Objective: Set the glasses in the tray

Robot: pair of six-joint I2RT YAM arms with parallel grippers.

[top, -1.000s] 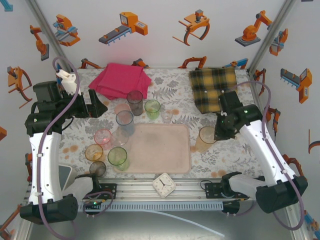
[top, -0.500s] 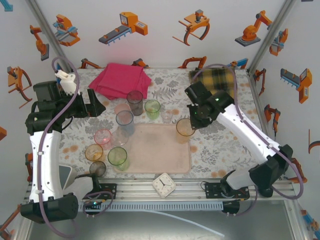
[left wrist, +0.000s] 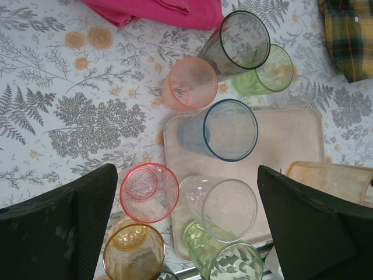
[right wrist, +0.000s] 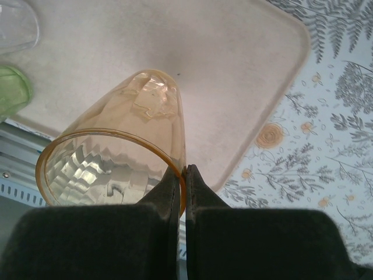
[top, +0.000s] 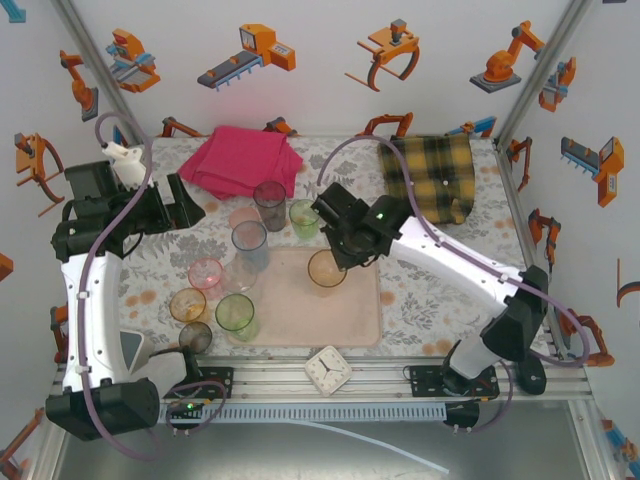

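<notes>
My right gripper (right wrist: pixel 183 170) is shut on the rim of an amber glass (right wrist: pixel 116 157), held tilted above the pale-pink tray (right wrist: pixel 221 70). From above, that glass (top: pixel 327 268) hangs over the tray's (top: pixel 330 320) far middle. My left gripper (left wrist: pixel 186 186) is open and hovers above the cluster at the tray's left side, holding nothing. Below it stand a blue glass (left wrist: pixel 224 131), a clear glass (left wrist: pixel 221 207), a pink glass (left wrist: pixel 148 192), an amber one (left wrist: pixel 131 256) and a green one (left wrist: pixel 224 259). A smoky glass (left wrist: pixel 239 44), another green one (left wrist: pixel 265 73) and a peach one (left wrist: pixel 189 84) stand beyond the tray.
A folded pink cloth (top: pixel 240 160) lies at the back left and a yellow plaid cloth (top: pixel 430 175) at the back right. A small white clock (top: pixel 327 368) sits at the front edge, just below the tray.
My right arm has swung left with the amber glass, from the table right of the tray to above the tray's middle. The left arm has barely moved.
</notes>
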